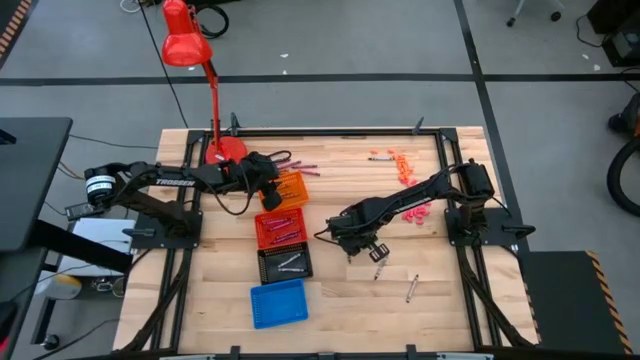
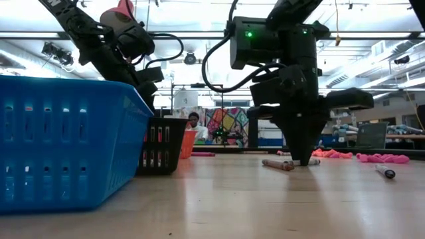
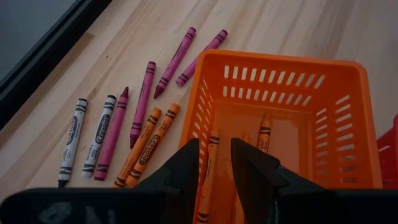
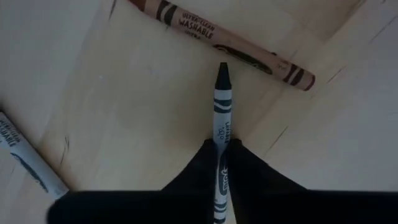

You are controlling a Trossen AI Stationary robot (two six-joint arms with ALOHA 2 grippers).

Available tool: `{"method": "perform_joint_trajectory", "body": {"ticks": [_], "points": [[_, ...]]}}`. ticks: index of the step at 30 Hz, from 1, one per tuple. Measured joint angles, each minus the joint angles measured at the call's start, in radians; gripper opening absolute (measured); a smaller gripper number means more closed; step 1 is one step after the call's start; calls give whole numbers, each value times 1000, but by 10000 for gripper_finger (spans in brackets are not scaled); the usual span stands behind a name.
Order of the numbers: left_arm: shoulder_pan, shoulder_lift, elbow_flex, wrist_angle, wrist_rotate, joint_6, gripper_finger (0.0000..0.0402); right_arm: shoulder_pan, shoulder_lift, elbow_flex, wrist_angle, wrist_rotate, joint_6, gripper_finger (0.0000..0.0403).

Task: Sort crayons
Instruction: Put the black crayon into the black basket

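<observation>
My right gripper (image 4: 222, 163) points down at the table right of the black tray (image 1: 285, 263) and is shut on a grey crayon with a dark tip (image 4: 222, 106). A brown crayon (image 4: 230, 45) and a grey-white one (image 4: 25, 163) lie close by on the wood. My left gripper (image 3: 217, 163) hangs open over the orange tray (image 3: 339, 93), which holds orange crayons (image 3: 265, 132). Maroon, orange and white crayons (image 3: 115, 134) lie flat on the table beside that tray. My right gripper pinches the grey crayon's two long sides (image 4: 222, 144) between its two fingers, back from the dark tip. The fingers come from above, pointing down. The crayon lies flat on the table, its tip sticking out past the fingers; its rear part shows on the other side of them.
Orange, red (image 1: 280, 228), black and blue (image 1: 278, 302) trays stand in a row down the table's middle. Piles of orange (image 1: 403, 165) and pink (image 1: 415, 213) bits lie at the right rear. Two crayons (image 1: 411, 290) lie nearer. A red lamp (image 1: 187, 45) stands at the far left.
</observation>
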Motion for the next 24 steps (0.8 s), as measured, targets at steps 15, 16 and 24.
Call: {"method": "perform_joint_trajectory", "body": {"ticks": [15,16,24], "points": [[-68,0,0,144,-2,77,103,-9,-65,11,-12,97,61,31],[-83,0,0,151,-2,90,103,-12,-76,11,-12,110,64,31],[-200,0,0,182,1,134,103,-49,-179,12,57,161,140,31]]}}
